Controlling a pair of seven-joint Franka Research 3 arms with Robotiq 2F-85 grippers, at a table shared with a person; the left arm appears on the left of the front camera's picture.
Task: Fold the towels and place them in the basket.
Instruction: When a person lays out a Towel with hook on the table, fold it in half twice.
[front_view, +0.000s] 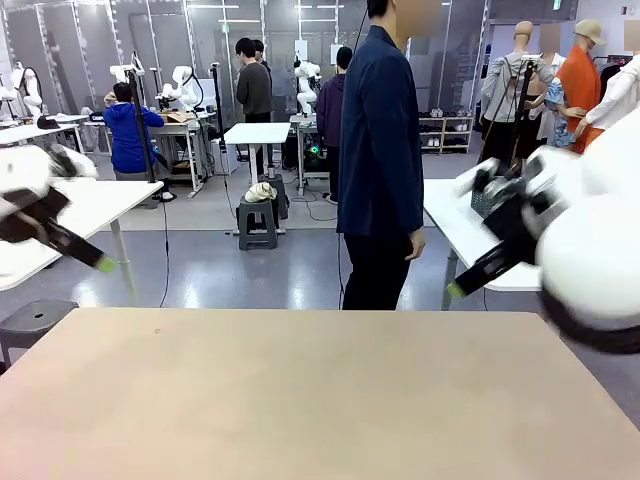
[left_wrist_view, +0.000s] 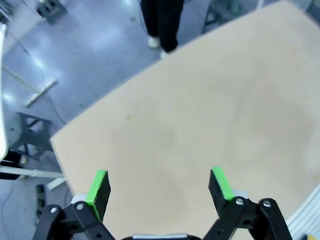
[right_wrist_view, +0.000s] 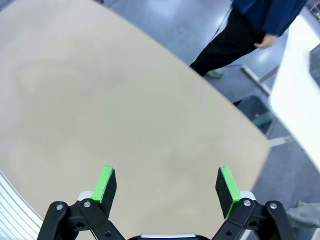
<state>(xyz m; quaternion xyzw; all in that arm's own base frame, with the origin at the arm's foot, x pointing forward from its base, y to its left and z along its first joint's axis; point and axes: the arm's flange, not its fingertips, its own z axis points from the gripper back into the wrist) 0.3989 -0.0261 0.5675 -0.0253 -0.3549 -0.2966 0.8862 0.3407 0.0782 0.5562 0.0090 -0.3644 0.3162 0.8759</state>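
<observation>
Green-padded left pincer (left_wrist_view: 159, 176) and right pincer (right_wrist_view: 166, 174) gape, seemingly above table (front_view: 300, 400).

Flat tan surface (front_view: 320, 400) open for passage from 9 to 3 o'clock, person (front_view: 380, 150) standing just beyond its far edge at 12 o'clock, left end effector (left_wrist_view: 160, 182) held up off it at 9 o'clock, right end effector (right_wrist_view: 167, 185) likewise at 3 o'clock
</observation>
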